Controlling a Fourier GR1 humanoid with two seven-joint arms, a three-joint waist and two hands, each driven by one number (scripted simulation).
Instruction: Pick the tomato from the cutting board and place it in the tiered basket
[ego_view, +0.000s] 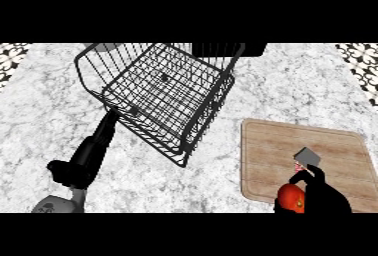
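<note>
The red tomato (289, 198) shows at the near edge of the wooden cutting board (295, 145), on the right of the head view. My right hand (326, 197) is curled round its right side and hides part of it, with one finger reaching up over the board. Whether the tomato still rests on the board I cannot tell. The black wire tiered basket (166, 90) stands tilted in the view at upper centre, left of the board. My left hand (77, 167) is at lower left, its fingers stretched straight up toward the basket's near-left corner and holding nothing.
The counter top (44, 115) is grey-white marble. Patterned tiles show at the far left corner (13, 55) and the far right corner (362, 62). A dark object (244, 48) lies behind the basket at the top edge.
</note>
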